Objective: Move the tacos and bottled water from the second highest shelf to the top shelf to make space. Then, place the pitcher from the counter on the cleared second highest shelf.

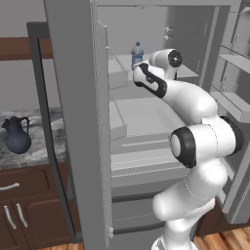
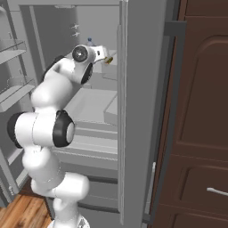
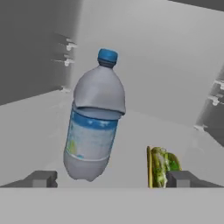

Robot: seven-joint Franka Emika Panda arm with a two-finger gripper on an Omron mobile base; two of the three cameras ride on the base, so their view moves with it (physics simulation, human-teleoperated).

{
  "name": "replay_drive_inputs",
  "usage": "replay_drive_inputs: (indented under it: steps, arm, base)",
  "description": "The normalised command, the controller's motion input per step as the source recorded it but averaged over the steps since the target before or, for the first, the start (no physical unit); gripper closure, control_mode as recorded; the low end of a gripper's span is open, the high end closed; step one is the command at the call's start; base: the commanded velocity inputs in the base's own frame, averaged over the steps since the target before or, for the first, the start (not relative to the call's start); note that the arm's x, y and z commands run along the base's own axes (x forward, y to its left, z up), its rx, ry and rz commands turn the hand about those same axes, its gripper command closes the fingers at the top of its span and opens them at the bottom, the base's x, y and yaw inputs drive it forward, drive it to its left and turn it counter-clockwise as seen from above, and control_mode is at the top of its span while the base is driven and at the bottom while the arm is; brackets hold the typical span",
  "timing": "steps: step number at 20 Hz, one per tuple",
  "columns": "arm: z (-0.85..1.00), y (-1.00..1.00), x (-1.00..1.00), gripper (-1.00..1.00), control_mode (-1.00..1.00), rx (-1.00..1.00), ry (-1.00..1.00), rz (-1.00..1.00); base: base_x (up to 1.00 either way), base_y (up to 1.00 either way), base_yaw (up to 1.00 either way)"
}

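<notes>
Hand view: two-finger gripper [image 3: 111, 178] spread wide, holding nothing. Clear plastic water bottle with blue cap [image 3: 93, 118] upright at 11 o'clock; folded yellow taco [image 3: 160, 166] at 4 o'clock by one fingertip, both on pale grey fridge shelf [image 3: 39, 131].

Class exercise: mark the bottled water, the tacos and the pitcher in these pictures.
bottled water [image 3: 91, 138]: hand view, on its blue label band.
tacos [image 3: 161, 166]: hand view, on the green filling beside the yellow shell.
pitcher [image 1: 18, 139]: left base view, on its rounded belly.
</notes>
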Motion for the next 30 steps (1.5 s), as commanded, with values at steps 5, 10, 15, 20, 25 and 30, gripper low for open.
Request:
replay_drive_inputs:
  steps: [5, 10, 15, 20, 25, 30]
  arm:
    - [0.01, -0.01, -1.00, -1.00, -1.00, -0.07, 0.21, -0.03]
    - [-0.02, 0.10, -1.00, -1.00, -1.00, -0.12, 0.20, 0.00]
    - [-0.31, 0.05, -1.00, -1.00, -1.00, -0.01, 0.14, 0.00]
    - [-0.54, 0.00, -1.00, -1.00, -1.00, 0.01, 0.19, 0.00]
    - [-0.48, 0.01, -0.99, -1.00, -1.00, 0.07, 0.10, -0.08]
    - [-0.31, 0.00, -0.88, -1.00, -1.00, 0.14, 0.11, -0.21]
  base:
    - [0.00, 0.00, 0.00]
    - [0.00, 0.00, 0.00]
    - [0.00, 0.00, 0.00]
    - [0.00, 0.00, 0.00]
    - [0.00, 0.00, 0.00]
    - [0.00, 0.00, 0.00]
